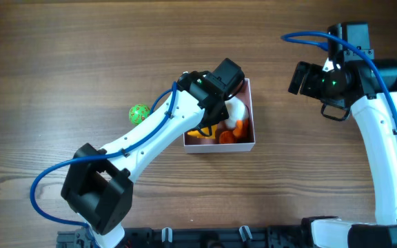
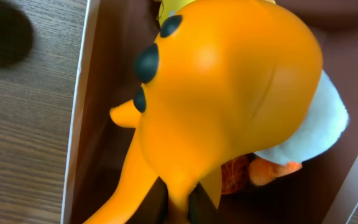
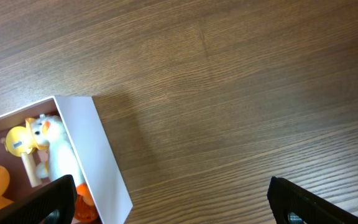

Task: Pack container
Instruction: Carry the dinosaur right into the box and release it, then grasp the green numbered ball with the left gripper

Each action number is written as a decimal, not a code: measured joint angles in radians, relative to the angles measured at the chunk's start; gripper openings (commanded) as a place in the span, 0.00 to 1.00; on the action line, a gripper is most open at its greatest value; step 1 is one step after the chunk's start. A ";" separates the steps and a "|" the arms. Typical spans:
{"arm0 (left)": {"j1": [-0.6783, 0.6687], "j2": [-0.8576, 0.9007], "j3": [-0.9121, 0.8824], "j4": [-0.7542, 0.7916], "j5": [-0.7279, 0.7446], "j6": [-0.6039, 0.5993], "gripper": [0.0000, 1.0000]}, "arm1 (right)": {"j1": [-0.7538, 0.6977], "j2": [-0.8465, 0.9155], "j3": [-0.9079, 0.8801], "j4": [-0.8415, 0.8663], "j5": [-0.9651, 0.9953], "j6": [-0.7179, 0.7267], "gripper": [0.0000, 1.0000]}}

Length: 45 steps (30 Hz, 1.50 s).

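Wooden worktop (image 1: 81, 55) mid-pack: left gripper (image 2: 179, 208) pinches an orange toy (image 2: 229, 93) inside the container (image 3: 101, 155), right gripper (image 3: 176, 200) gapes empty toward the right edge, so next is probably a clean release.

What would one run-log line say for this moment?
task: pack container | left gripper: shut on orange toy, inside container | right gripper: open, empty, apart from container | green ball: outside, on table

A wood-grain desk (image 1: 81, 55) carries a green ball (image 1: 138, 113) left of centre, speckled yellow and red. Right of it huddle an orange toy (image 2: 229, 93) with dark spots and a white plush (image 2: 319, 124), touching.
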 measured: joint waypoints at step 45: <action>0.445 -0.034 -0.138 0.017 -0.022 0.381 1.00 | 0.000 0.000 0.000 0.000 0.000 0.000 1.00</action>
